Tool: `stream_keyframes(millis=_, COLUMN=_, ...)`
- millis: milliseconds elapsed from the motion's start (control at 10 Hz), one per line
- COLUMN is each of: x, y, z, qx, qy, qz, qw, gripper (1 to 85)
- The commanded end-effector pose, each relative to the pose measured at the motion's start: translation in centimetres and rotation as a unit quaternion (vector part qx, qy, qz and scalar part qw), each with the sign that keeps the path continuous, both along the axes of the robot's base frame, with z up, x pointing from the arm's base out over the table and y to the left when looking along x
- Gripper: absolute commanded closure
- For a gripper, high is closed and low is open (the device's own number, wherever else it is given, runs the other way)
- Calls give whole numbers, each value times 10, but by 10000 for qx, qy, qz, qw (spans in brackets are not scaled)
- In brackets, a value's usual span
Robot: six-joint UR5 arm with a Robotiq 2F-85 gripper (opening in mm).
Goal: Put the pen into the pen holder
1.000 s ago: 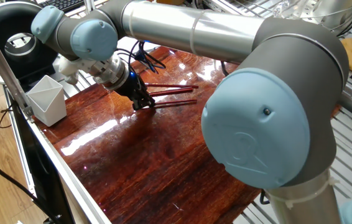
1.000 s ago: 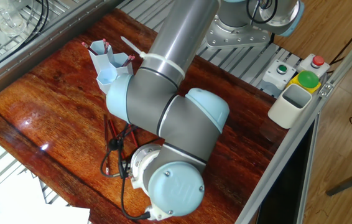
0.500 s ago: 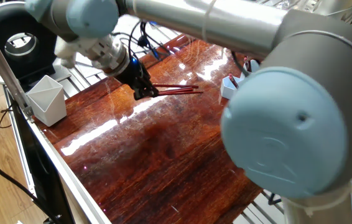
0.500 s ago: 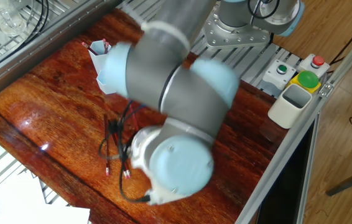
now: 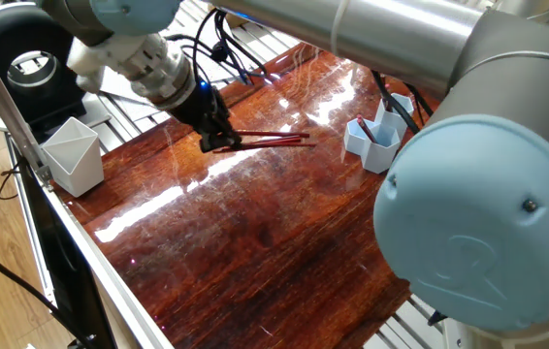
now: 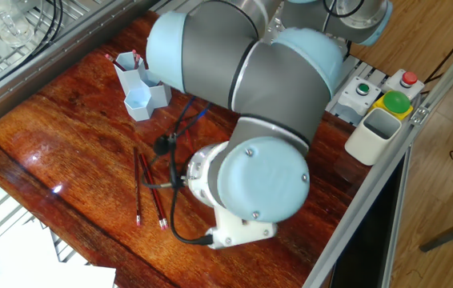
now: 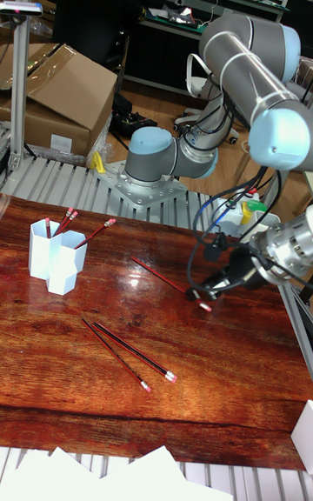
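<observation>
**Q:** What's different from a second ago?

**A:** Your elbow has swung clear. It covered the pen holder (image 5: pixel 379 145) in one fixed view then, and now you can see the holder. The gripper (image 7: pixel 204 294) has risen a bit too.

**Q:** And front to back in the tall view?

**A:** Nearest you, three loose pens (image 7: pixel 134 350) lie side by side on the table (image 7: pixel 52 397). Behind them, at the right, the wrist reaches in low. Its fingers are pinched together on one end of the pen (image 7: pixel 169 282), and the rest of the pen slants off to the left. Farther back on the left, well apart from it, stands the pen holder with pens already in its tubes.

**Q:** Anything you can't make out?

**A:** In the other fixed view the wrist blocks the gripper and most of the held pen. I can't say for sure whether the pen's far tip touches the wood.
</observation>
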State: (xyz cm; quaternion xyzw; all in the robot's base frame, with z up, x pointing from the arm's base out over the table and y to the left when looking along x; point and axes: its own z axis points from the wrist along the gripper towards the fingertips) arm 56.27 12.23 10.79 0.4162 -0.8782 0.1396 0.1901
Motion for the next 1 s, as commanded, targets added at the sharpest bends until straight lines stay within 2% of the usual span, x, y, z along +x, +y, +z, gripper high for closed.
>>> stream_keyframes(millis=0, x=8, y=50, z=-12, qx=873, qy=-277, qz=-344, qw=9952, gripper=847)
stream_keyframes(millis=100, x=13, y=63, z=-15, qx=1076, qy=-460, qz=-653, qw=9910, gripper=847)
stream_keyframes(millis=200, x=27, y=62, z=-17, qx=1028, qy=-784, qz=-814, qw=9883, gripper=847)
stream_keyframes(millis=300, x=41, y=54, z=-17, qx=840, qy=-1176, qz=-1075, qw=9836, gripper=847)
stream_keyframes(millis=400, x=54, y=63, z=-19, qx=1038, qy=-1418, qz=-1128, qw=9779, gripper=847)
stream_keyframes(millis=500, x=58, y=63, z=-19, qx=1046, qy=-1506, qz=-1133, qw=9765, gripper=847)
stream_keyframes(millis=600, x=60, y=67, z=-20, qx=1127, qy=-1506, qz=-1063, qw=9764, gripper=847)
stream_keyframes(millis=700, x=69, y=76, z=-21, qx=1337, qy=-1632, qz=-964, qw=9727, gripper=847)
stream_keyframes(millis=800, x=66, y=81, z=-21, qx=1432, qy=-1534, qz=-877, qw=9738, gripper=847)
stream_keyframes(millis=900, x=56, y=81, z=-22, qx=1423, qy=-1337, qz=-844, qw=9771, gripper=847)
